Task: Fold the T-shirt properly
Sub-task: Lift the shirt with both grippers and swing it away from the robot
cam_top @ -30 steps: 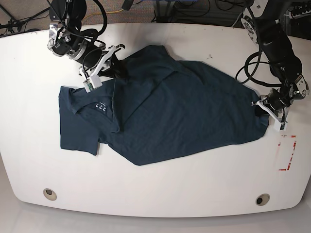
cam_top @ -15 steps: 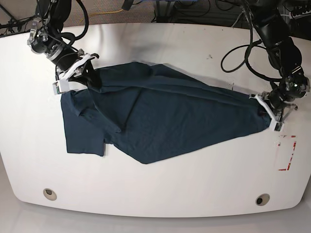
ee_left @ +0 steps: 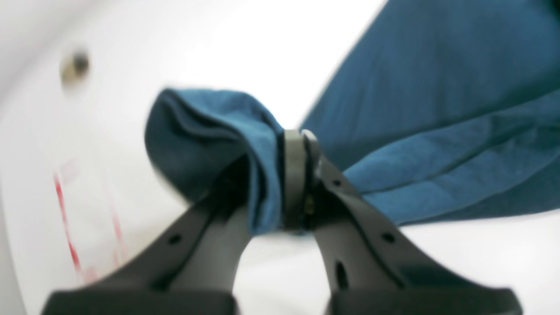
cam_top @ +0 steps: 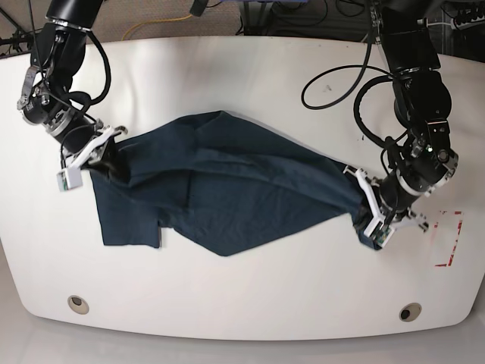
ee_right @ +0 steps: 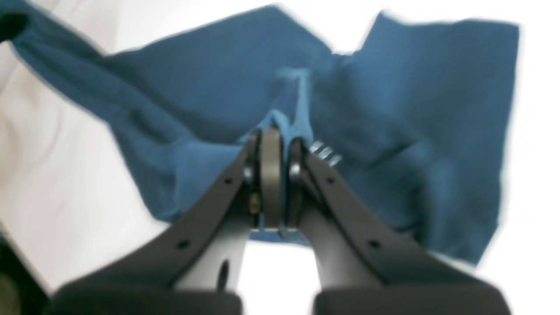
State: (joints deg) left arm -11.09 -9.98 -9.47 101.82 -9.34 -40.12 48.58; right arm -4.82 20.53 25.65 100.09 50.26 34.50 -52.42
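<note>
Small white print (ee_right: 326, 152) shows on the T-shirt (cam_top: 227, 186) beside the right gripper (ee_right: 271, 144), too blurred to read. Red outline marks (cam_top: 447, 239) sit on the white table (cam_top: 250, 303) past the shirt's far end; cables hang behind the table. The shirt lies stretched across the table's middle between both arms. The right gripper pinches cloth near the neck; the left gripper (ee_left: 293, 140) pinches a bunched fold at the opposite end.

White table (cam_top: 242, 303) with 2 round holes (cam_top: 76, 302) — cables (cam_top: 159, 23) behind, red markings (cam_top: 447, 239) at 1 edge.
</note>
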